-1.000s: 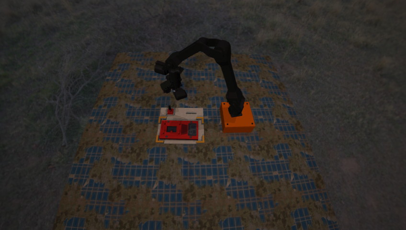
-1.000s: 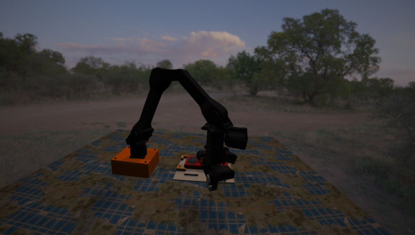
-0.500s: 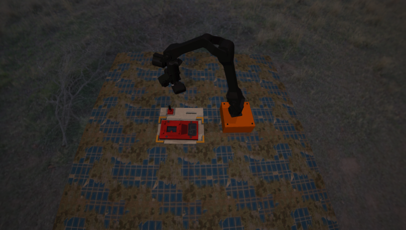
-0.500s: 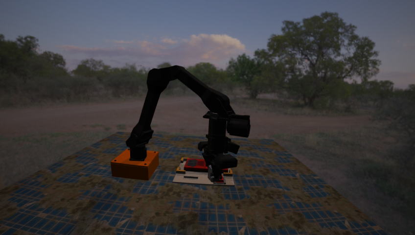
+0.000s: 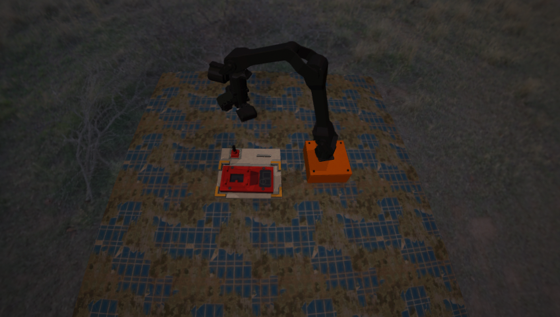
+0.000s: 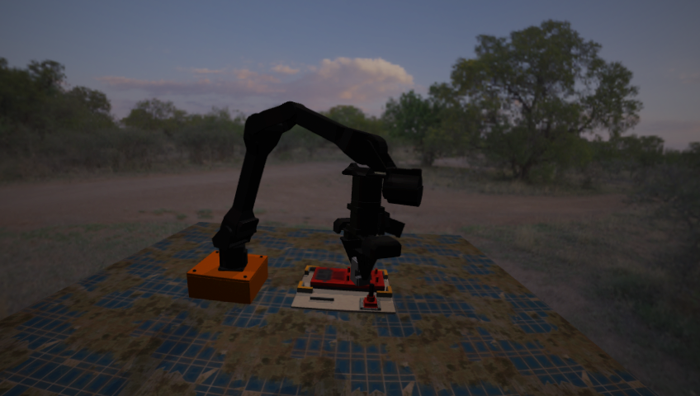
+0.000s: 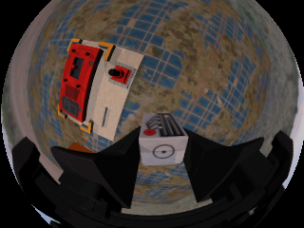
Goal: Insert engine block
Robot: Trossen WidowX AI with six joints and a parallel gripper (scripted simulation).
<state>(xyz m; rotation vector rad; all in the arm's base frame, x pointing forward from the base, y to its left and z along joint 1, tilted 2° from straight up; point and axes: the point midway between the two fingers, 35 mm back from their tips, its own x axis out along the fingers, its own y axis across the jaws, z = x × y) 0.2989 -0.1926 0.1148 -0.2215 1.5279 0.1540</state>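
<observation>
The light grey engine block [image 6: 354,270] [image 7: 163,149] has dark ribs and a red dot on top and a ringed mark on one face. My gripper [image 5: 236,106] [image 6: 360,280] [image 7: 159,129] is shut on it, one finger on each side, and holds it above the table. The block is hidden in the top view, and I cannot tell which face has the slot. The red car body [image 5: 246,189] [image 6: 338,284] [image 7: 82,87] lies on the pale board. Its dark opening [image 5: 236,177] [image 7: 76,68] is empty, with a small red tab at one edge.
The pale board [image 5: 251,158] [image 6: 338,301] [image 7: 101,114] has yellow corner brackets and a narrow slot. A red piece with an upright black knob [image 5: 234,152] [image 6: 371,301] [image 7: 121,73] stands on it beside the car body. The orange base box [image 5: 327,177] [image 6: 220,288] carries the arm.
</observation>
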